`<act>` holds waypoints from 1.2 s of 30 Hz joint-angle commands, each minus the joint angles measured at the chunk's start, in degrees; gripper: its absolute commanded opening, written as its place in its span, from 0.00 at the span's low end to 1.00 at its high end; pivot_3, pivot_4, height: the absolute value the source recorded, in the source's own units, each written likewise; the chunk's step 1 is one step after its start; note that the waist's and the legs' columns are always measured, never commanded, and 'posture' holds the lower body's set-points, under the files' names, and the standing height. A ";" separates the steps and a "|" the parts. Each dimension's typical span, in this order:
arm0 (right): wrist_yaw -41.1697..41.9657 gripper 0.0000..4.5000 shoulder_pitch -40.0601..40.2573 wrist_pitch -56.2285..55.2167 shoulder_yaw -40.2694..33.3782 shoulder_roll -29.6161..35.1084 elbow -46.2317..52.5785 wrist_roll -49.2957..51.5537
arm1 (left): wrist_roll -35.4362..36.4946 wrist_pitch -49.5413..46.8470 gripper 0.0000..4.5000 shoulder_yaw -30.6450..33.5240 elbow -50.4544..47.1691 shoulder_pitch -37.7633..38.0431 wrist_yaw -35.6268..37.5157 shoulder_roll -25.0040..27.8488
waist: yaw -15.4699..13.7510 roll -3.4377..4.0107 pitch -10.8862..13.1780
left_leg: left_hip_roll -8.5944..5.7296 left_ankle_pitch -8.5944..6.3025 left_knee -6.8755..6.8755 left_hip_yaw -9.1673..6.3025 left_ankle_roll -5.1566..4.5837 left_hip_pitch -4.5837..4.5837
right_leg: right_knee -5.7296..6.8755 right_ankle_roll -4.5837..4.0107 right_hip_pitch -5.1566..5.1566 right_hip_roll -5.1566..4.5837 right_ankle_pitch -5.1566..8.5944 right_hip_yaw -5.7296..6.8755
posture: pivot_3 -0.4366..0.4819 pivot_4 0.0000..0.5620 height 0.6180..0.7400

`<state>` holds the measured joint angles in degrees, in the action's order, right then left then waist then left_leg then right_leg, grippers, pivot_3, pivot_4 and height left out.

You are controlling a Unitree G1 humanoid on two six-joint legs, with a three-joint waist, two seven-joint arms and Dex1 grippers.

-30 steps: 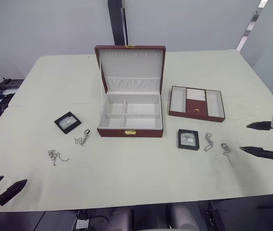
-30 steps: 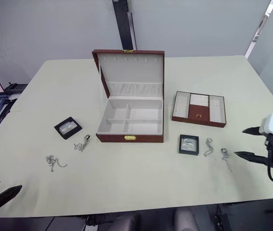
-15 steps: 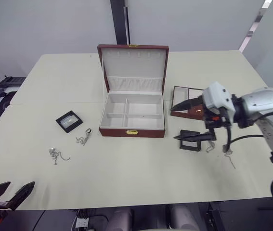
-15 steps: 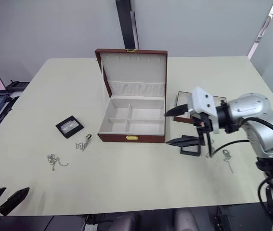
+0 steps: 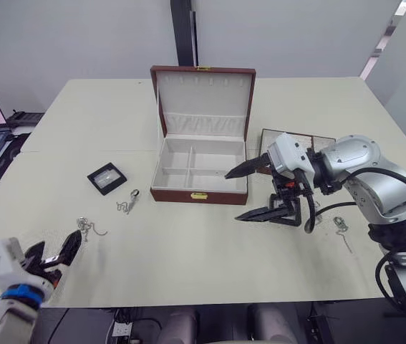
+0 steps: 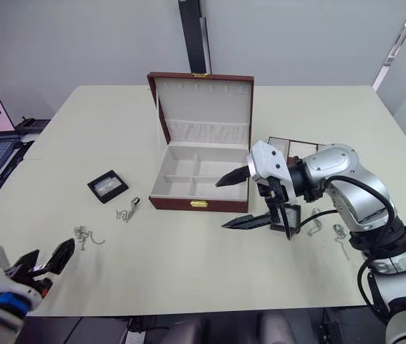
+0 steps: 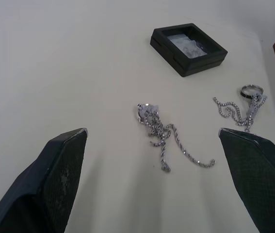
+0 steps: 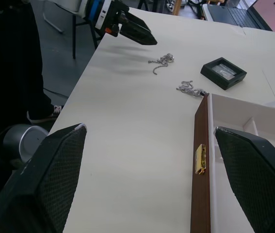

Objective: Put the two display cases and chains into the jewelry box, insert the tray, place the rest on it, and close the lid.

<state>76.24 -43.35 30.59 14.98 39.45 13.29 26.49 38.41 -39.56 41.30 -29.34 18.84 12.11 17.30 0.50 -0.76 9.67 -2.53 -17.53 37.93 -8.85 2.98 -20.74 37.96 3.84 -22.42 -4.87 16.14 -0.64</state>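
right gripper [image 5: 254, 193]: so a second ago we have it parked way out at the table's 3 o'clock edge, and now it hangs right at the box front, fingers wide apart, nothing in them. It sits over the right case [image 5: 286, 213] and partly hides it.

left gripper [image 5: 51, 254]: it has come up from the near corner toward the chain at 8 o'clock. Fingers spread, empty, framing that chain in the wrist view.

box [image 5: 200, 192]: sits at the middle of the table, compartments bare as far as we can see. Nothing is packed yet.

lid [image 5: 203, 100]: stands up at 12 o'clock of the box.

left case [image 5: 107, 178]: on the table at 9 o'clock of the box, well apart from it, untouched.

near chain [image 7: 168, 137]: loose on the table between our left fingers, not gripped.

ring chain [image 7: 240, 106]: just off the box's front left corner, between the near chain and the box.

tray [image 5: 324, 140]: at 3 o'clock of the box, mostly behind our right arm.

rest [image 5: 341, 228]: one piece lies past the right case toward 4 o'clock. The other piece is too hidden by the arm to place.

what it means: both arms now look set for first picks, we guess right on the case and left on the chain. The task is barely started.
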 commanded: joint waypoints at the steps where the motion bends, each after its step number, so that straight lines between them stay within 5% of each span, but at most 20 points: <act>1: 0.00 0.99 -0.11 0.05 -0.95 0.01 1.99 0.70 | -3.25 -1.71 1.00 -1.36 0.33 -2.80 -6.50 1.08 | 0.04 0.00 0.00 | 0.00 0.01 -0.01 0.01 0.01 0.01 | 0.00 0.00 -0.01 0.00 0.00 0.00 | 0.48 0.27 1.00; 17: -1.00 0.99 -0.30 2.68 -1.24 -0.42 3.40 1.44 | -6.14 -4.59 1.00 -7.75 6.82 -9.99 -10.11 1.31 | -0.22 0.00 0.00 | -0.02 0.08 -0.02 0.01 0.14 -0.02 | 0.00 0.00 -0.02 0.03 -0.01 0.02 | 0.48 0.27 1.00; 31: -1.31 1.00 -0.25 3.76 -1.47 -0.08 4.13 1.92 | -8.12 -3.62 0.04 -8.05 10.82 -12.81 -9.23 1.69 | -0.24 0.00 0.00 | -0.03 0.09 -0.02 0.01 0.17 -0.03 | -0.01 0.00 -0.01 0.02 -0.01 0.04 | 0.48 0.27 1.00; 36: -1.60 1.00 0.06 3.77 -1.65 0.26 4.38 1.74 | -9.17 -1.21 0.01 -8.29 9.48 -10.40 -4.92 4.52 | -0.21 0.00 0.00 | -0.02 0.10 -0.03 0.01 0.18 -0.03 | -0.01 0.00 -0.02 0.03 -0.01 0.05 | 0.48 0.27 1.00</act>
<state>74.82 -43.34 34.44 14.89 39.21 15.58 27.28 30.00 -42.25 32.91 -18.36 7.50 5.61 20.51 0.29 -0.75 9.67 -2.56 -17.44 37.89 -8.85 3.16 -20.77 37.94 3.84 -22.44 -4.83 16.13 -0.60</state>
